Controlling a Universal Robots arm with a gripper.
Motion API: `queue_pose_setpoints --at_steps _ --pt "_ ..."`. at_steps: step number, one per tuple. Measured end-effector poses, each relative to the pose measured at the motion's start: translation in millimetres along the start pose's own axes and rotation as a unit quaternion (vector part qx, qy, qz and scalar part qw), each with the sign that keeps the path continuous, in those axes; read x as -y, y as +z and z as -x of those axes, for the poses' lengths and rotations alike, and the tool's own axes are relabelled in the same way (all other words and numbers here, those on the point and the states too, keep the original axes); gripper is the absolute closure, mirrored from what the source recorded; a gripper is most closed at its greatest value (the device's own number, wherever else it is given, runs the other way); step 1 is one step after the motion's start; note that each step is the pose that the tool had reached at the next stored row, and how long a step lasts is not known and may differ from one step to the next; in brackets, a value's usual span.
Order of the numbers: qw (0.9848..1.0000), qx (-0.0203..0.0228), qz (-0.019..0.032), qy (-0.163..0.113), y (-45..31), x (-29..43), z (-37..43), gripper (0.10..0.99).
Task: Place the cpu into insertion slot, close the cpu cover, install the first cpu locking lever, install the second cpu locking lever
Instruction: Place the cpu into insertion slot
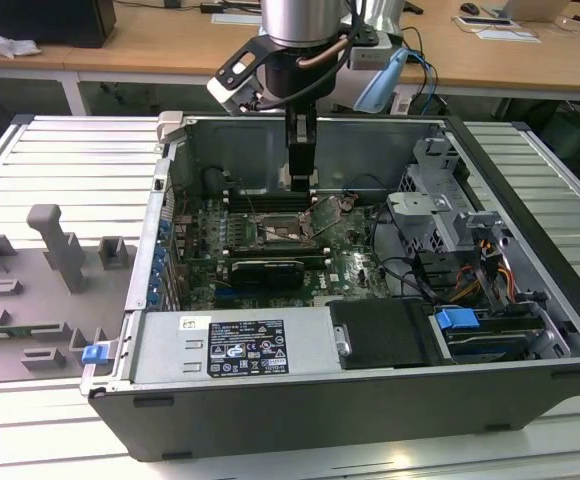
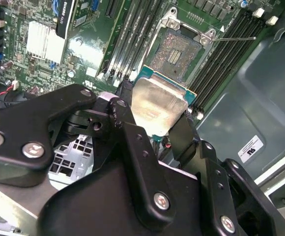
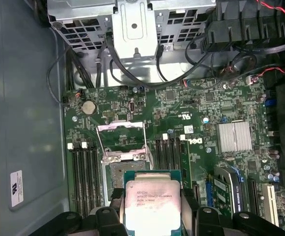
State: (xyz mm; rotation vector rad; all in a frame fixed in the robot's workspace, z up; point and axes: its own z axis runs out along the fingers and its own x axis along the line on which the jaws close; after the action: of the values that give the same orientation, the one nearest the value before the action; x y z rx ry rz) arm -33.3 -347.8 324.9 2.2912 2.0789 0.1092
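Grasp: gripper open wide on the cpu, held over the green board just beside the insertion slot. We record the cpu cover raised, the slot uncovered. Black memory slots flank it. In the first wrist view the chip hides part of the slot.

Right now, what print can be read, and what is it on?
On the white label, exterior view: too small to read.
On the sticker on the case wall: blurred.
On the cpu in the tool: too faint.
On the circuit board: too small.
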Motion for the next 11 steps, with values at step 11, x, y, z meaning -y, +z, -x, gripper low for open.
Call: queue_pose_setpoints --at_steps 11 --pt "1.0 -0.0002 0.0 -0.001 6.2 0.5 0.1 0.545"
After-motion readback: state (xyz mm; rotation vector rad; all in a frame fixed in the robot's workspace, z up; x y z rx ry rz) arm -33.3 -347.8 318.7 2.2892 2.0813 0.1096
